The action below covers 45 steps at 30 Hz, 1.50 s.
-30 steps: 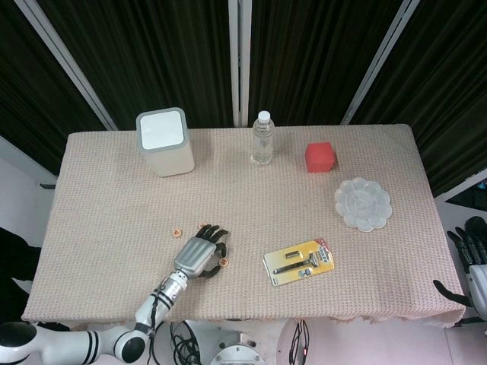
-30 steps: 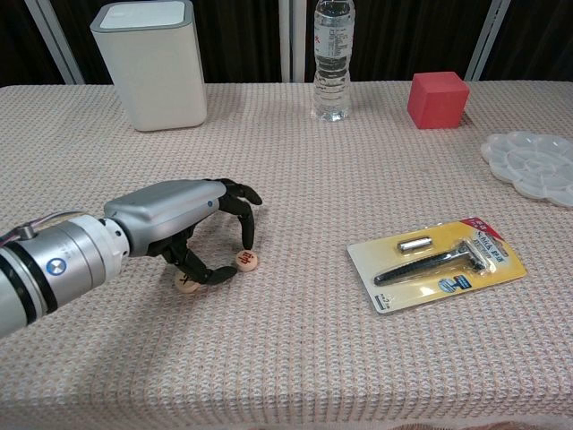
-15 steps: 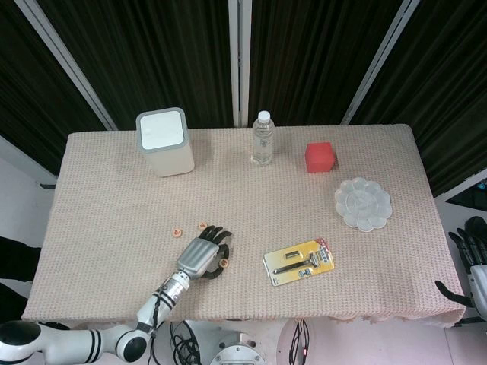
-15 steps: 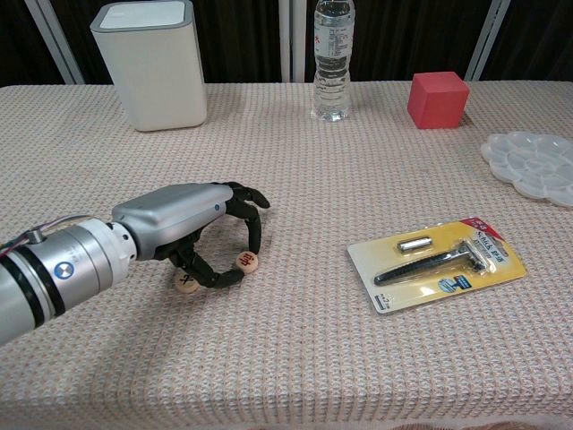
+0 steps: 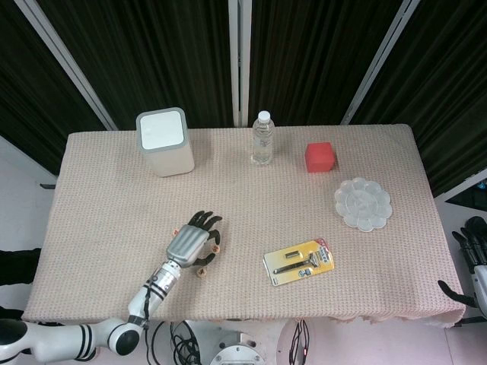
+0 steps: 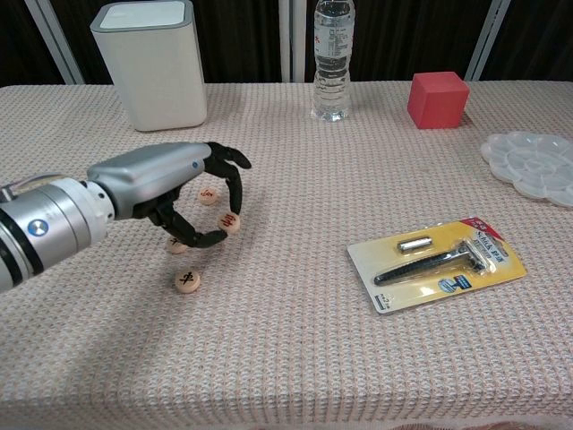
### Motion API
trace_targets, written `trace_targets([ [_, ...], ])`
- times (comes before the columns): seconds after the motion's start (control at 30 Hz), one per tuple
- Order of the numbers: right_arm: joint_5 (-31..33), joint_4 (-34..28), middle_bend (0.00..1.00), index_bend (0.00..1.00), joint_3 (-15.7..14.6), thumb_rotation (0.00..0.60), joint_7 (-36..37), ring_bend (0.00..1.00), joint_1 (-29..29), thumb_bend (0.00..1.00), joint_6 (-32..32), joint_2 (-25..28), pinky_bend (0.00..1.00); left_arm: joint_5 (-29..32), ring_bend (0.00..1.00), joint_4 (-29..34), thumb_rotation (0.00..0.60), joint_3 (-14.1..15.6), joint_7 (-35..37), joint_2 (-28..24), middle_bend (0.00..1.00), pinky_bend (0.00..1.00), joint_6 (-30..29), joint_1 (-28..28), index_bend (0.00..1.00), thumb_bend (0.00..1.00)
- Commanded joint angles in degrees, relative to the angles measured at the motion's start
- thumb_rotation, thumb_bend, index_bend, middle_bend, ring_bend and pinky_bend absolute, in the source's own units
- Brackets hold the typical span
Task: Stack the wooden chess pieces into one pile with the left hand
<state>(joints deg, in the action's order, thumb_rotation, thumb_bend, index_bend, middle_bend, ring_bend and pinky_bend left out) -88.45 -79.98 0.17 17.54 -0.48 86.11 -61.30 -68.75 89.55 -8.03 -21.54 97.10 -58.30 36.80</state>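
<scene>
Wooden chess pieces are small pale round discs with red or dark characters on their flat faces. One piece (image 6: 187, 281) lies flat on the tabletop (image 6: 286, 358), character up, at 6 o'clock of the left hand (image 6: 183, 193). That hand pinches a second piece (image 6: 231, 222) between thumb and fingertip, tilted on edge. A third piece (image 6: 209, 194) lies just beyond it at 10 to 11 o'clock. Right hand (image 5: 473, 255) hangs off the tabletop's far right edge; it is spread.
</scene>
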Motion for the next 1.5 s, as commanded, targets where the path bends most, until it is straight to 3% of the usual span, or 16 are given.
trace_targets([
  [0.03, -0.31, -0.31, 0.0, 0.0, -0.08, 0.6, 0.21, 0.0, 0.04, 0.14, 0.09, 0.11, 0.0, 2.46, 0.0, 1.73, 0.6, -1.32, -1.46, -3.84, 0.11, 0.0, -0.78, -0.42, 0.51, 0.33],
  [0.27, -2.01, -2.02, 0.0, 0.0, -0.43, 0.6, 0.6, 0.0, -0.07, 0.14, 1.44, 1.06, 0.0, 5.73, 0.0, 0.25, 0.6, -1.38, 0.66, -6.97, 0.11, 0.0, 0.41, -1.12, 0.51, 0.33],
  [0.77, -1.96, -3.87, 0.0, 0.0, -0.64, 0.6, -1.85, 0.0, 0.06, 0.14, 0.93, 1.87, 0.0, 5.66, 0.0, -7.88, 0.6, -0.62, 7.54, -5.44, 0.13, 0.0, 3.28, -1.12, 0.51, 0.33],
  [1.5, -0.91, -4.4, 0.0, 0.0, -0.45, 0.6, -3.27, 0.0, 0.34, 0.14, -0.18, 1.69, 0.0, 4.57, 0.0, -10.08, 0.6, 0.09, 10.97, -5.34, 0.13, 0.0, 4.1, -1.44, 0.45, 0.31],
])
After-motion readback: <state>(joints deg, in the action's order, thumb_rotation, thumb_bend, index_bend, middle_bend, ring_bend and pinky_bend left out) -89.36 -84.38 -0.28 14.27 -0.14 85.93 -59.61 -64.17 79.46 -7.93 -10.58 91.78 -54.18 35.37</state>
